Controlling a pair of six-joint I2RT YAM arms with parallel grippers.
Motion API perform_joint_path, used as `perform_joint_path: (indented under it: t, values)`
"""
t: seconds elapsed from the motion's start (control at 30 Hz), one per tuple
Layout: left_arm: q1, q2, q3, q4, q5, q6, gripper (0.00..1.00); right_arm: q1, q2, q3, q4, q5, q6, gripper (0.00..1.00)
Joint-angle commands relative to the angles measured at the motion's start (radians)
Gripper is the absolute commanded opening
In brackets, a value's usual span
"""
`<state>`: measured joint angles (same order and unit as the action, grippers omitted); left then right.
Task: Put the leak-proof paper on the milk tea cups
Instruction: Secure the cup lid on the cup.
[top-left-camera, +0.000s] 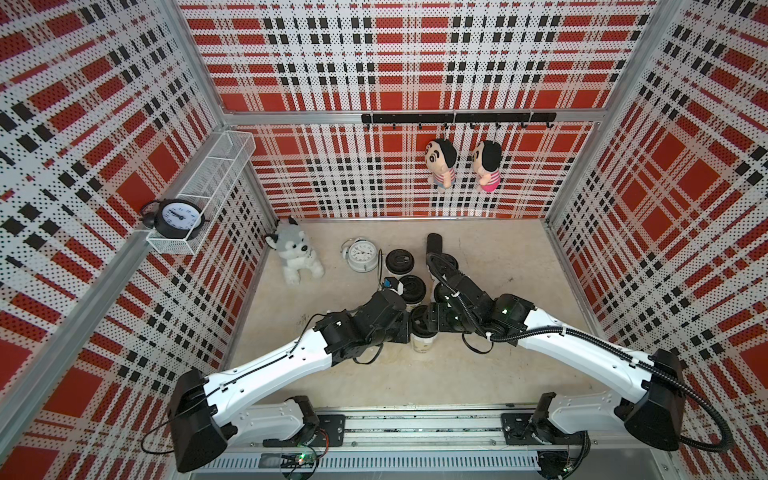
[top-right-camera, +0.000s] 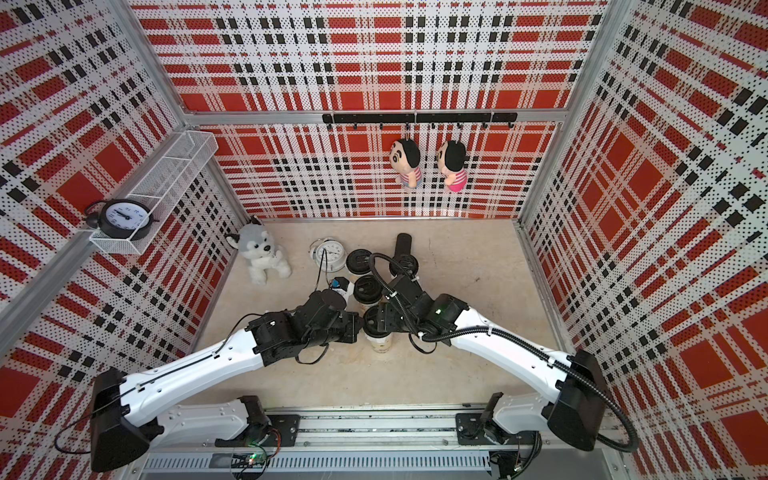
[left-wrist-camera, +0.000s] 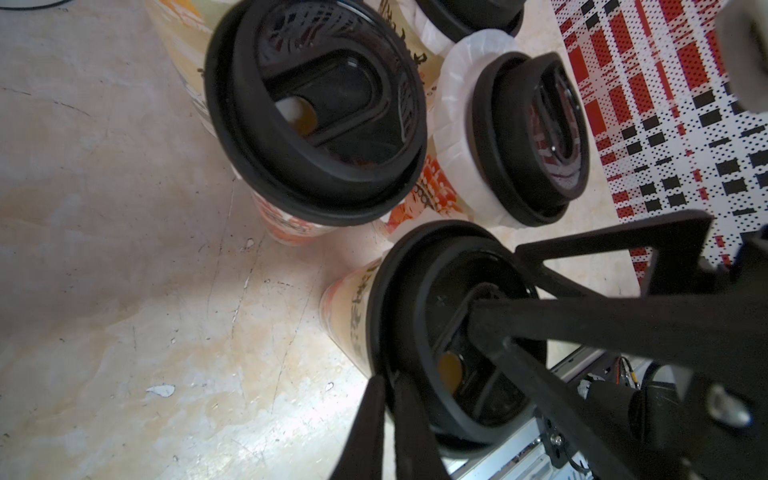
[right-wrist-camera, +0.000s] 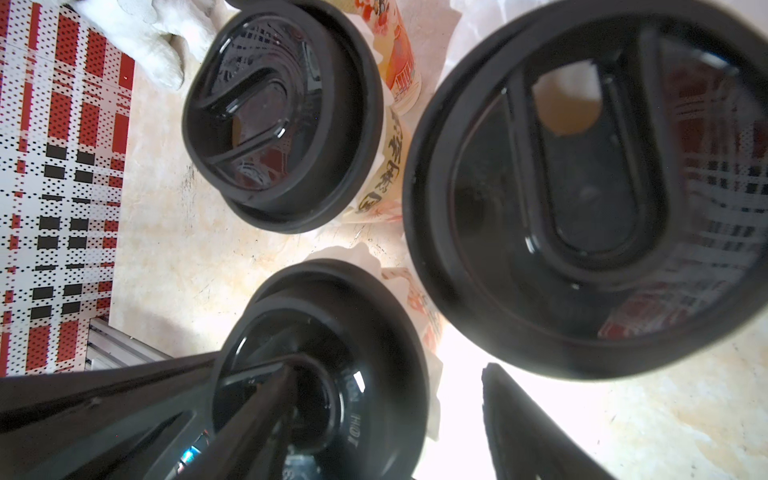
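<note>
Both arms at one milk tea cup (left-wrist-camera: 353, 316): left fingers (left-wrist-camera: 374, 424) pressed together beside the lid (left-wrist-camera: 415, 237) rim; right fingers (right-wrist-camera: 519, 424) spread, one over the lid, leak-proof paper (right-wrist-camera: 433, 374) beneath.

Raised lettering on a black lid (right-wrist-camera: 365, 332) reads "HOT"; black calligraphy printed on the cups (right-wrist-camera: 390, 166) is too blurred to read.

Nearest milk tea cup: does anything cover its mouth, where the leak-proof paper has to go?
Yes. A black lid sits on the nearest cup, covering its mouth. A finger of the open right gripper lies on that lid, and the shut left gripper is at its rim.
</note>
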<state>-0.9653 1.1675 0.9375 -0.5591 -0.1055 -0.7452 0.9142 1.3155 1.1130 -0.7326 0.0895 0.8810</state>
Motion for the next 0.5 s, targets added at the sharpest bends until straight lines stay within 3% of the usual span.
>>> perform_joint_path:
  t: [0.0, 0.47]
  values:
    - [-0.035, 0.030, -0.087, -0.028, 0.069, -0.039, 0.10, 0.010, 0.045, -0.063, -0.143, -0.013, -0.010, 0.73]
    - [-0.040, 0.003, -0.261, -0.012, 0.049, -0.113, 0.10, 0.012, 0.045, -0.115, -0.132, -0.033, 0.022, 0.72]
